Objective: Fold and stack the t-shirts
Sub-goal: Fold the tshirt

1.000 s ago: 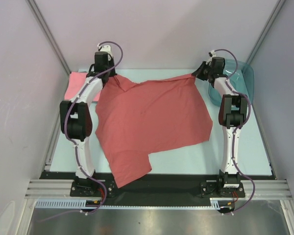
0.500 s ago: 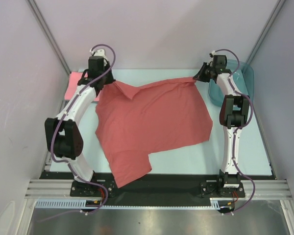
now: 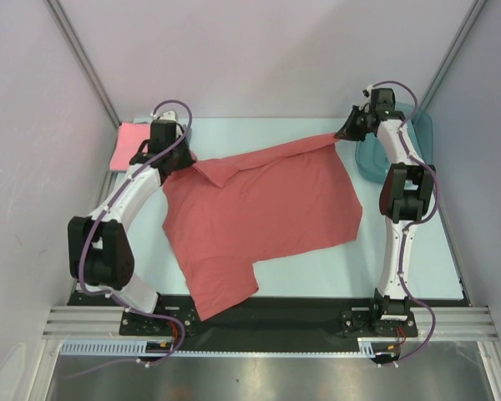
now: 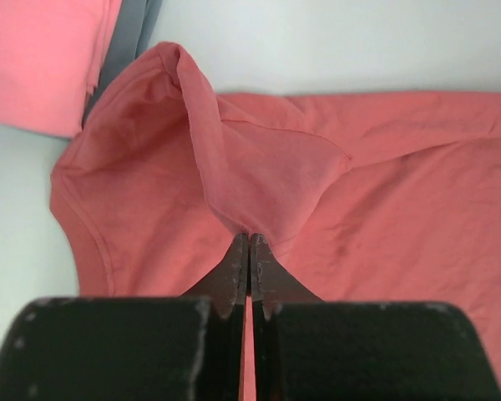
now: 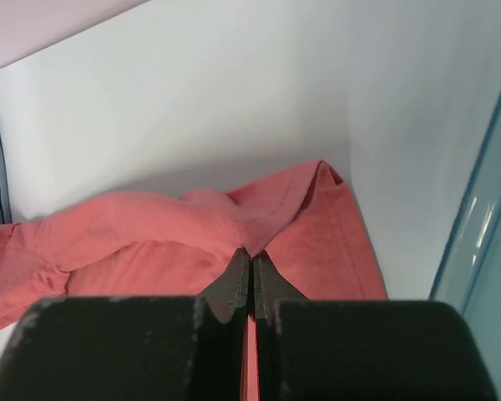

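Pale tabletop [image 3: 401, 259] fills the floor of a white-walled enclosure, with the two arm bases bolted at its near edge. The brick-red t-shirt [image 3: 259, 209] lies unfolded over the middle of the tabletop. One end hangs past the near edge onto the dark strip, closer to the left arm's base. Farther back, the cloth spreads nearly flat, with a turned-over flap towards its far-left side.

The left gripper [image 4: 249, 238] has its jaws pressed together on a raised ridge of the shirt at that far-left part. The right gripper [image 5: 250, 251] is likewise closed tight on the shirt's far-right corner, lifting it slightly off the surface.

At the far-left corner sits the folded pink t-shirt [image 3: 132, 142]. The grey-blue t-shirt [image 4: 134, 33] shows only as a strip along its edge. The teal tub [image 3: 424, 138] stands at the far-right corner, behind the right arm.
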Robot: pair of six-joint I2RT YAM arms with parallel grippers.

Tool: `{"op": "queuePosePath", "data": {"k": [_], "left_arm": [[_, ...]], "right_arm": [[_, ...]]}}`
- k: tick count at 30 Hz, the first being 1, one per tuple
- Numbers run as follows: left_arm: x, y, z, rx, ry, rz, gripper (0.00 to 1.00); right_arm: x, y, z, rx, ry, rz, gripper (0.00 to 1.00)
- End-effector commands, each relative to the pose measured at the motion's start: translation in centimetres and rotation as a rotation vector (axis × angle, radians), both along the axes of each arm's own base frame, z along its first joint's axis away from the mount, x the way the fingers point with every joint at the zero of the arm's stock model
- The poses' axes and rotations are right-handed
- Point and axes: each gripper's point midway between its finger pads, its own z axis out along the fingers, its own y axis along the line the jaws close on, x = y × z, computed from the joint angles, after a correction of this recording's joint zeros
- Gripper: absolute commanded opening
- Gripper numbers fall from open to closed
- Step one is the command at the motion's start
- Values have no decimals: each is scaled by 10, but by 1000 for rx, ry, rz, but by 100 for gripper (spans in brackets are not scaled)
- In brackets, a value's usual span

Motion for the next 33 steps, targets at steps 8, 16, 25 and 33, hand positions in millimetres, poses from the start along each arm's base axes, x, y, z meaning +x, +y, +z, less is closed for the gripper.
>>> {"op": "queuePosePath", "data": {"k": [8, 16, 25, 33], "left_arm": [[-42, -9, 20, -128, -52, 50, 0], [-61, 5, 12, -136, -22, 132, 0], [-64, 28, 14, -147, -20, 168, 1], [-89, 9, -37, -217, 90, 138, 0]], "right_arm": [[-22, -2, 36, -26, -1, 14, 0], [-31, -6, 42, -47, 26, 3, 0], [-28, -15, 44, -53, 16, -17, 0], [-37, -10, 0, -146, 105, -3, 0]]}}
